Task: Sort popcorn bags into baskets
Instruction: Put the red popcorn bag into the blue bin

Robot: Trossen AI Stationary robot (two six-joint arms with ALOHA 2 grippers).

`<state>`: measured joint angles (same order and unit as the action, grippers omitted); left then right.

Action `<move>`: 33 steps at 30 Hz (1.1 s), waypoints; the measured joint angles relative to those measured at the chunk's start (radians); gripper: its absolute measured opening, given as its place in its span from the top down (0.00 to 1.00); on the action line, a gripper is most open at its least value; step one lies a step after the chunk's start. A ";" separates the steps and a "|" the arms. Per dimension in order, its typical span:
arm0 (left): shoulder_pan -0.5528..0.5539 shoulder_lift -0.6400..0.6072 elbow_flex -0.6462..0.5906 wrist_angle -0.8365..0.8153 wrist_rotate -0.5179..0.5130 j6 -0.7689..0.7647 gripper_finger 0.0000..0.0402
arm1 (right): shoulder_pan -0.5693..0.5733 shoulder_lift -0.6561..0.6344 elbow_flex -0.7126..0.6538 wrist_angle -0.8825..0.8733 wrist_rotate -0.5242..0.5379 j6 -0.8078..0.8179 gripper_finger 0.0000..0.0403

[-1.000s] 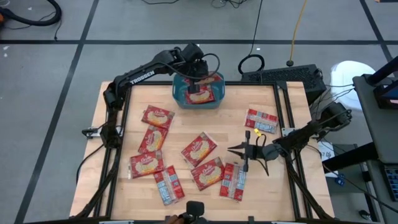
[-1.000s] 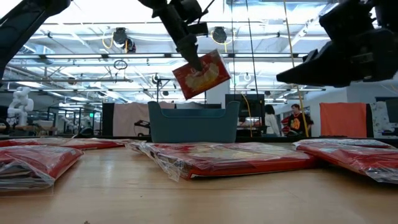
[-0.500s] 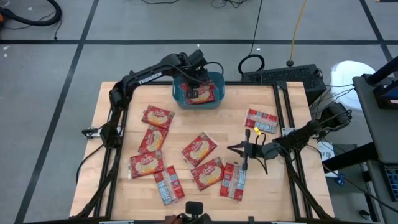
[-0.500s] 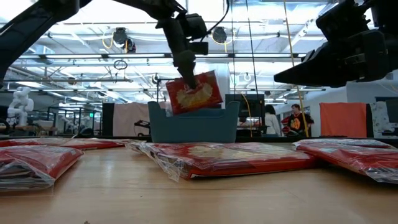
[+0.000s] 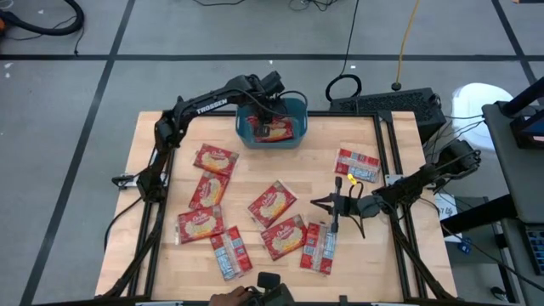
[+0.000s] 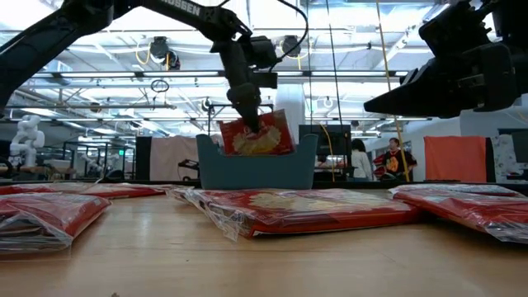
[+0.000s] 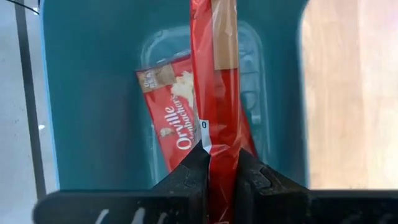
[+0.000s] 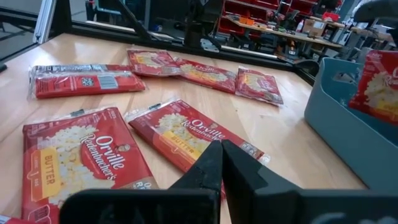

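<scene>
The teal basket stands at the table's far middle. One red popcorn bag lies flat on its floor. My left gripper hangs over the basket, shut on a second red popcorn bag, whose lower part is below the rim. Several more popcorn bags lie flat on the table, among them one at the middle and one on the right. My right gripper hovers shut near the right side, with nothing in it. My left gripper pinches the held bag's upper end between its two fingers, which come steeply from above. In the left wrist view the bag shows edge-on between them. It hangs below the fingers, tilted, its lower end inside the basket; whether it touches the bag underneath, I cannot tell.
Loose bags fill the table's left side and the near middle; one lies just nearer than my right gripper. Bare wood shows between the basket and the middle bags. A keyboard lies beyond the far right edge.
My left gripper has gone down over the basket with the bag and tipped more steeply downward. The bag, which hung clear above the rim, now has its lower part inside the basket.
</scene>
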<state>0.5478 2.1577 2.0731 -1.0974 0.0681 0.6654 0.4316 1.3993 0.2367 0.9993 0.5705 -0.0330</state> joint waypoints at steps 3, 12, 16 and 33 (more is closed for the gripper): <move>0.004 0.017 -0.001 -0.006 0.006 0.003 0.87 | 0.000 0.000 0.000 -0.003 0.000 -0.001 1.00; 0.002 0.061 -0.001 -0.035 0.011 0.005 0.86 | 0.000 0.000 0.001 -0.008 0.000 -0.005 1.00; 0.002 0.063 -0.001 -0.022 0.010 0.010 0.85 | 0.000 0.000 0.001 -0.009 0.000 -0.009 1.00; 0.006 0.068 -0.001 0.098 -0.075 -0.019 0.48 | 0.000 0.000 0.001 -0.009 0.000 -0.006 1.00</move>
<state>0.5541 2.2261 2.0716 -0.9996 -0.0073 0.6465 0.4316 1.3991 0.2375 0.9904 0.5706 -0.0390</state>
